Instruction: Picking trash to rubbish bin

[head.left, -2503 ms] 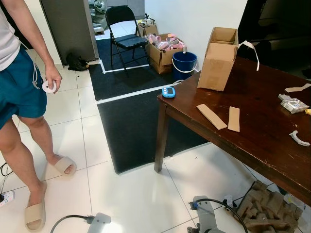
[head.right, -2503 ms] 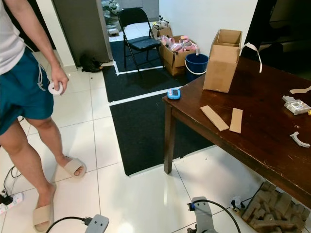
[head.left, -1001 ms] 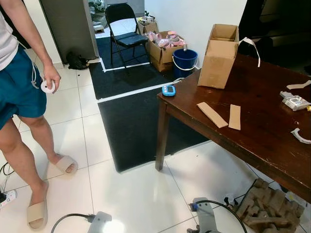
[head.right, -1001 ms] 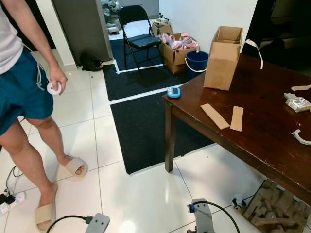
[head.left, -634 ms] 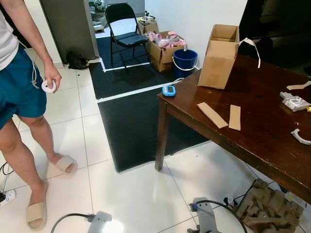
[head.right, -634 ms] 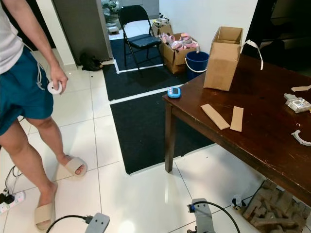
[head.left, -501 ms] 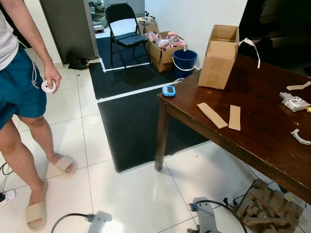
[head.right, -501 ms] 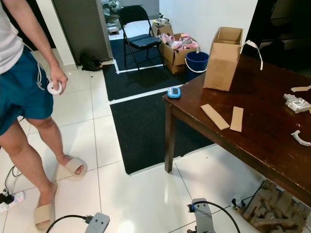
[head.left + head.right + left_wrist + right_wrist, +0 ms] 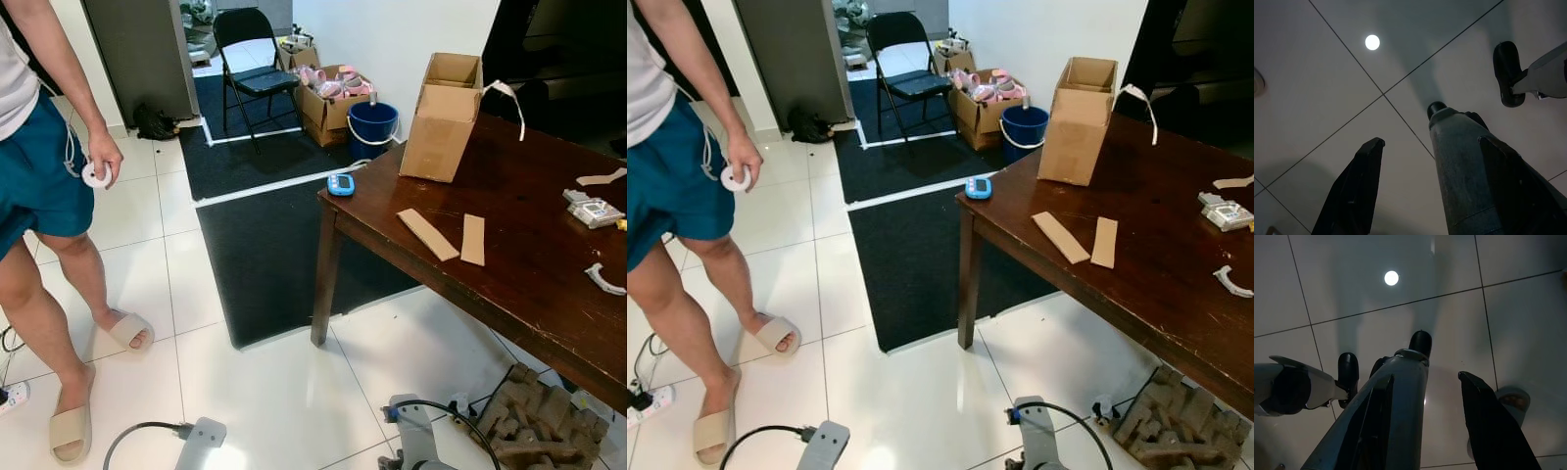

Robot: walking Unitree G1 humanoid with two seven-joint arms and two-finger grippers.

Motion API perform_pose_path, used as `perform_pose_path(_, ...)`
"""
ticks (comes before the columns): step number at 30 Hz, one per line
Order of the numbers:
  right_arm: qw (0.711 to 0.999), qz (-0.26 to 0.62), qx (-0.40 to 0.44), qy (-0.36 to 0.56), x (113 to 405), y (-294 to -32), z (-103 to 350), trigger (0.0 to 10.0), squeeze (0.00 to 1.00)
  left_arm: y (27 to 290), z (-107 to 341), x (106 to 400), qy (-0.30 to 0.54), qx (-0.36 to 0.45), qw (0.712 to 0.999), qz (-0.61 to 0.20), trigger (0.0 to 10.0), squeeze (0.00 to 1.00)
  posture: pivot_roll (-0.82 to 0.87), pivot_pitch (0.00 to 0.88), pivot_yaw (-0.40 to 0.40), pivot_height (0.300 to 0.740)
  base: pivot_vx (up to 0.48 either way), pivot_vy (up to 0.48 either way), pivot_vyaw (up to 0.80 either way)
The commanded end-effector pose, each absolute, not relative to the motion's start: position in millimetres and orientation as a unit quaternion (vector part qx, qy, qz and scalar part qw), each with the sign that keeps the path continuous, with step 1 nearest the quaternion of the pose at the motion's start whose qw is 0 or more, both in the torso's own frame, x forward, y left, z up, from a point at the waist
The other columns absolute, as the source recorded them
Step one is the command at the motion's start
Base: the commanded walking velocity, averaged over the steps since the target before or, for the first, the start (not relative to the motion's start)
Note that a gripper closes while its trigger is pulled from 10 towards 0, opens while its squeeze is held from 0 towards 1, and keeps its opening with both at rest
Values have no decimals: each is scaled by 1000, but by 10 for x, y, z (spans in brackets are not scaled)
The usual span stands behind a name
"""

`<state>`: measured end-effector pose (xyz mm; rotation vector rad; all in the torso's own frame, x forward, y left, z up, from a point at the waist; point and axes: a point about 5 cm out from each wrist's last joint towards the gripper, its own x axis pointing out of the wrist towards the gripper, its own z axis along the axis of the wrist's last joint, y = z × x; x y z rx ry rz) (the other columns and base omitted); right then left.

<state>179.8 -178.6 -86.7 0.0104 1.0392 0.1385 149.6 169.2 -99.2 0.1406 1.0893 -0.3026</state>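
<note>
Head views: I found the trash candidates on the dark table (image 9: 549, 274), up at about 1 o'clock from where I stood. Two cardboard strips (image 9: 427, 234) lay flat near the table's near-left corner, one with its long axis running roughly 10-to-4, the other close to 12-to-6. An open cardboard box (image 9: 441, 122) stood behind them. A blue bucket (image 9: 372, 122) sat on the floor past the table at 12 o'clock; I judged it the likely bin, though I could not confirm that. A person (image 9: 44, 186) stood at 10 o'clock holding a small white object.

Left wrist view: the left gripper (image 9: 1430, 191) hung low over bare tile, fingers apart, holding nothing.

Right wrist view: the right gripper (image 9: 1425, 421) likewise pointed at the floor, fingers spread and empty.

Judgement: both arms were well apart from the strips. The table lay to my right, so the right arm looked nearer; I would have to step closer first.
</note>
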Motion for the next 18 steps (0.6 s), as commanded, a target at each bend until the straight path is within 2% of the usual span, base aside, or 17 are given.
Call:
perform_pose_path(1, 865, 64, 4, 497, 1807, -1781, -865, 10000, 0, 1680, -996, 1489, 519, 64, 840, -143, 10000, 0, 3, 0, 18, 740, 0, 0, 0)
perform_pose_path(18, 867, 63, 8, 494, 1838, -1763, -852, 10000, 0, 1679, -977, 1540, 514, 66, 843, -145, 10000, 0, 2, 0, 21, 740, 0, 0, 0)
